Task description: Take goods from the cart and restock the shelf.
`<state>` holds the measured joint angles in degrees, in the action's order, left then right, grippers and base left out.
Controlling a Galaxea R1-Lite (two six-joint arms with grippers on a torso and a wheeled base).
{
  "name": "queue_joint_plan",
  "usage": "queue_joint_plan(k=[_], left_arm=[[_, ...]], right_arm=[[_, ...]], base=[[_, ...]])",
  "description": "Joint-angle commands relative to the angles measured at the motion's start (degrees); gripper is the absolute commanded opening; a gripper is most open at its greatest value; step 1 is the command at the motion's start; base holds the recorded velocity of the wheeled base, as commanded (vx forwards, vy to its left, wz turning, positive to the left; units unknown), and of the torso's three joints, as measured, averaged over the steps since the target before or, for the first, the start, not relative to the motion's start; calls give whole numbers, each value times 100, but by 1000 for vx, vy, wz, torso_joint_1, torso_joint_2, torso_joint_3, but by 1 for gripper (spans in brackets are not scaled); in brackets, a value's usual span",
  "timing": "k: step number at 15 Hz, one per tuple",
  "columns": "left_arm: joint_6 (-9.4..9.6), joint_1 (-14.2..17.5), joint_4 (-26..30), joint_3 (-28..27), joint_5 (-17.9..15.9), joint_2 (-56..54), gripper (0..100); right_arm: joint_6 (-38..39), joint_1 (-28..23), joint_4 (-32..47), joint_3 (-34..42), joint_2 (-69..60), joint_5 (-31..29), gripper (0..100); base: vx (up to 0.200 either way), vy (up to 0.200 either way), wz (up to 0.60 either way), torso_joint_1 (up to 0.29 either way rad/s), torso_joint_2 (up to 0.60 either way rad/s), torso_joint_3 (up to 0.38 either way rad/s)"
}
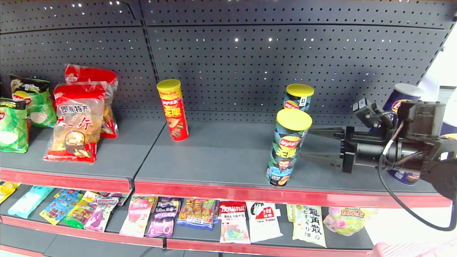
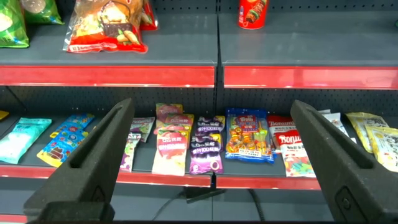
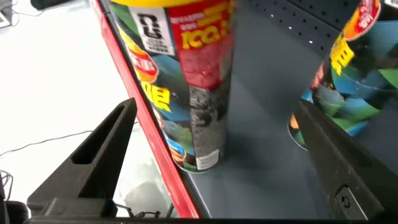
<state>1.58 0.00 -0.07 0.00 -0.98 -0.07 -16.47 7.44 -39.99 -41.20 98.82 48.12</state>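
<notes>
Standing at front lip: green chip can [image 1: 288, 148], yellow lid, upright on upper shelf [image 1: 232, 153], base just inside the red edge strip.
R hand [image 1: 307, 145]: open, both fingers spread, held sideways at the can's mid-height. Tips sit just beside the can on its right. No contact seen. In the wrist view the can stands in the gap ahead of the fingers.
In the way, behind: 2nd green can [image 1: 298, 96], same yellow lid, nearer the back panel [image 1: 250, 64] and a bit to the right. Apart from the front can.
In the way, far right: blue can [image 1: 402, 95] w/ white lid, upright, partly hidden behind the R arm.
Red can [image 1: 173, 110]: upright, mid-depth, well left of the green pair, tilted look in the head view.
Bags: red snack bags [image 1: 76, 121] leaning one behind the other on the left section; green bags [image 1: 16, 121] at the far left, beside them.
L hand [image 2: 211, 112]: open wide, nothing between the fingers, facing the lower shelf [image 1: 89, 232].
Lower shelf stock: candy packets [image 1: 228, 221] lying flat in a row, overlapping in places.
</notes>
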Motion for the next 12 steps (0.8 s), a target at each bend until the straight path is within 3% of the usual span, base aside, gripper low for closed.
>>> queue_joint_plan(k=[1, 12], left_arm=[[0, 0, -1, 0, 1, 7, 100], [0, 0, -1, 0, 1, 7, 100]], right_arm=[[3, 118, -1, -28, 50, 5, 100], [30, 452, -1, -327, 235, -109, 100]], base=[[0, 0, 0, 0, 0, 0], [0, 0, 0, 0, 0, 0]])
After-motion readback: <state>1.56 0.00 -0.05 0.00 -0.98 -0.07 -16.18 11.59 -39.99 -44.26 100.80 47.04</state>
